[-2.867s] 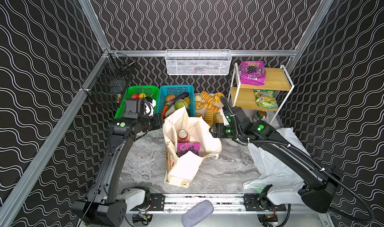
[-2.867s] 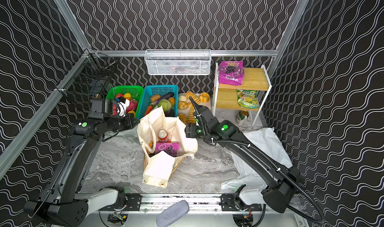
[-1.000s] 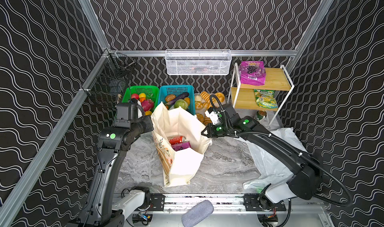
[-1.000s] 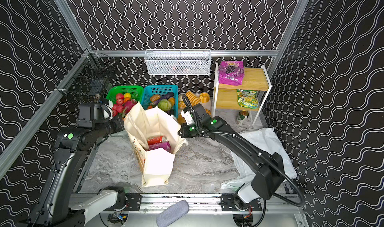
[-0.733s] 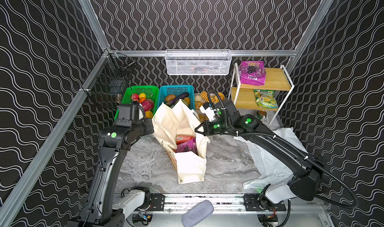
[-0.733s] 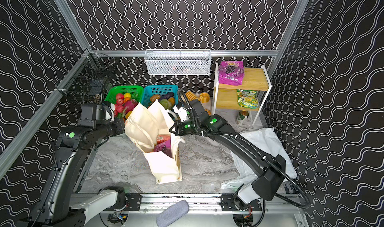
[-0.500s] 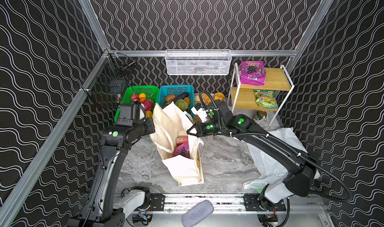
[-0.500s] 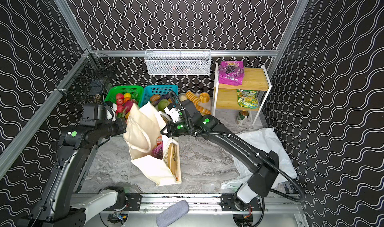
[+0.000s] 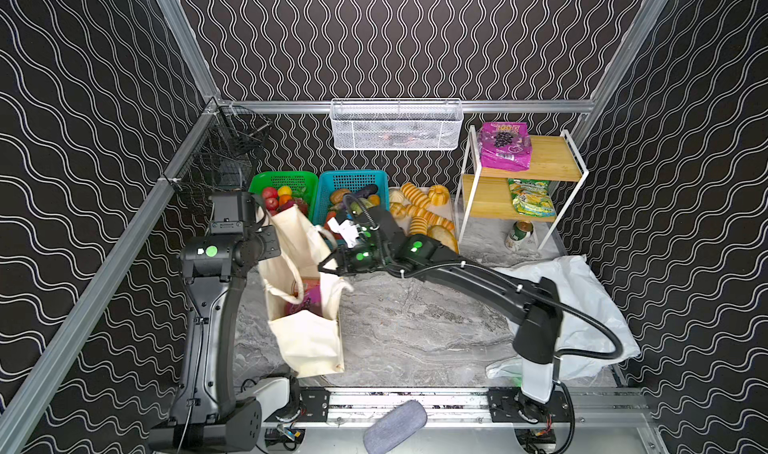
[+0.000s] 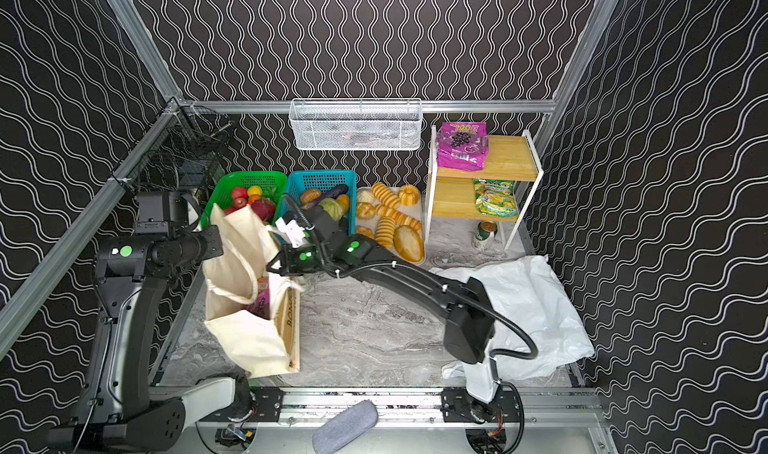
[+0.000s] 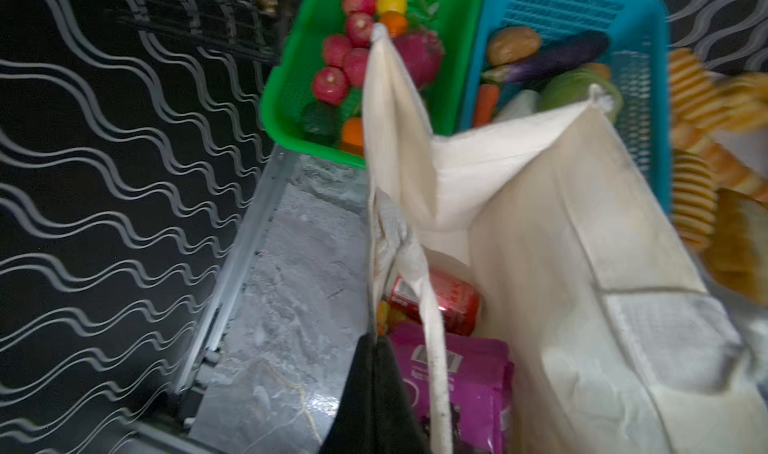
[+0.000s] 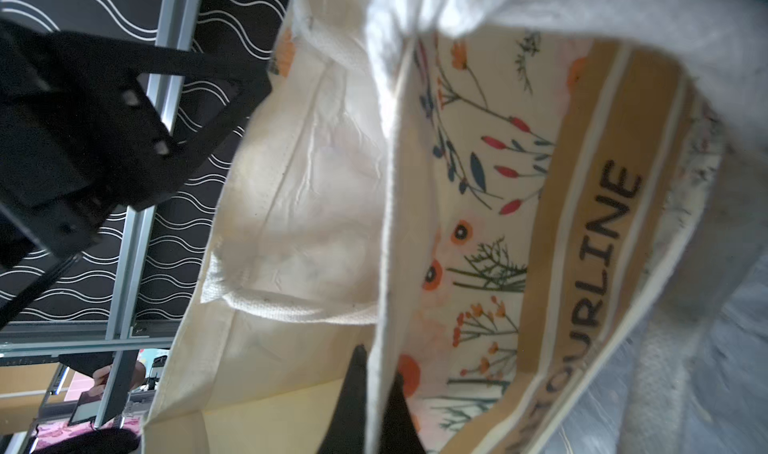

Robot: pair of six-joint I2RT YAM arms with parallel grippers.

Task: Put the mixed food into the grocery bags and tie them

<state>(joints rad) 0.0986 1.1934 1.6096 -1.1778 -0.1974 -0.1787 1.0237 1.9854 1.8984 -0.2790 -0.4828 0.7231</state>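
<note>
The cream canvas tote (image 9: 307,339) (image 10: 249,339) stands at the table's left, its mouth pulled narrow. My left gripper (image 9: 274,244) (image 11: 374,348) is shut on the tote's left rim by a handle. My right gripper (image 9: 326,265) (image 12: 376,373) reaches across the middle and is shut on the opposite, flower-printed rim (image 12: 478,182). Inside lie a red drink can (image 11: 449,302) and a purple grape-print packet (image 11: 469,377) (image 9: 309,300). The white plastic bag (image 9: 573,306) (image 10: 528,306) lies flat at the right. A green cabbage (image 11: 577,90) and a white radish (image 11: 517,105) sit in the blue basket.
Behind the tote stand a green fruit basket (image 9: 282,182), a blue vegetable basket (image 9: 353,179) and a tray of breads (image 9: 419,215). The wooden shelf (image 9: 557,161) at the back right holds another purple packet (image 9: 505,146) and a green packet (image 9: 532,196); a can (image 9: 517,233) stands under it.
My right gripper has carried its side of the tote's rim leftward toward the left gripper, narrowing the mouth. The tote's body swung about below. The left gripper has also moved leftward.
</note>
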